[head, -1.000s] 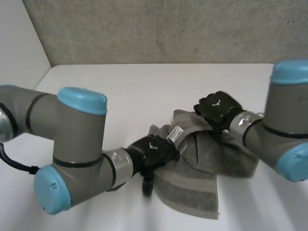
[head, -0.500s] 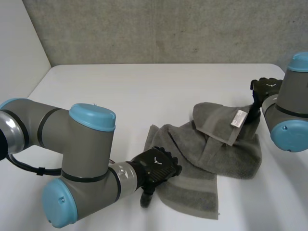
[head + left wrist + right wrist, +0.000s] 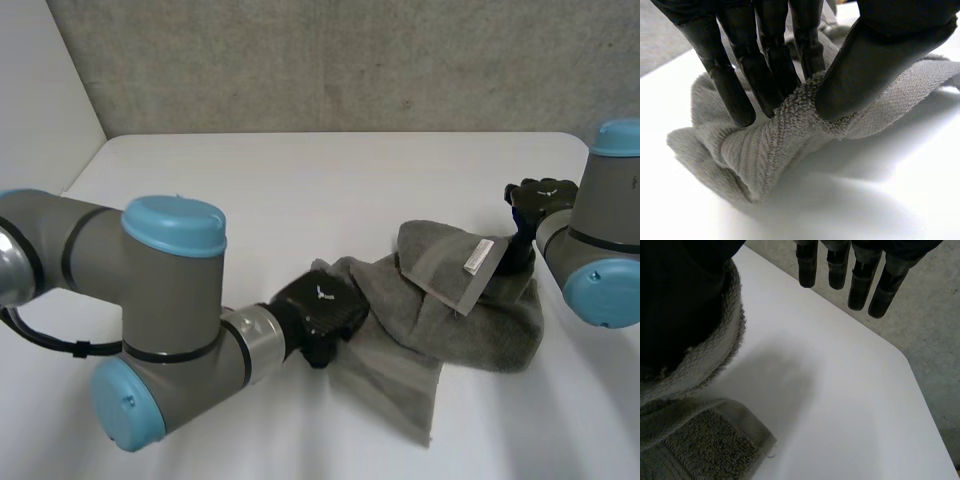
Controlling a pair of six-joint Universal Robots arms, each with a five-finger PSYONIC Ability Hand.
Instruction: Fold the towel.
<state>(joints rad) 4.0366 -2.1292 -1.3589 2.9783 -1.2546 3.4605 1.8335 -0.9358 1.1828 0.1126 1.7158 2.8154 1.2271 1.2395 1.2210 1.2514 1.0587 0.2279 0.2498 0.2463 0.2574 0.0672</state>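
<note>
**Head view.** Your grey towel lies crumpled on the white table, right of the middle. One flap is folded back over the rest, and a white label shows on that flap. The left hand sits at the towel's left edge, at the end of the left arm, which comes in low from the left. The right hand is at the towel's far right edge, just beside the folded flap.

**Left wrist view.** The left hand is pinching a thick fold of the towel. Its fingers press into one side of the fold and the thumb bears on the other, so the cloth bunches between them. The fold stands slightly raised off the bare table, and more towel trails away behind the fingers.

**Right wrist view.** The right hand has its fingers straight and side by side, held clear of the table and touching nothing. At the thumb side of the hand, a fuzzy edge of the towel curves round the dark bulk of the hand and lies against it. You cannot tell how firmly they meet. Below that, a banded hem of the towel lies flat on the table.
</note>
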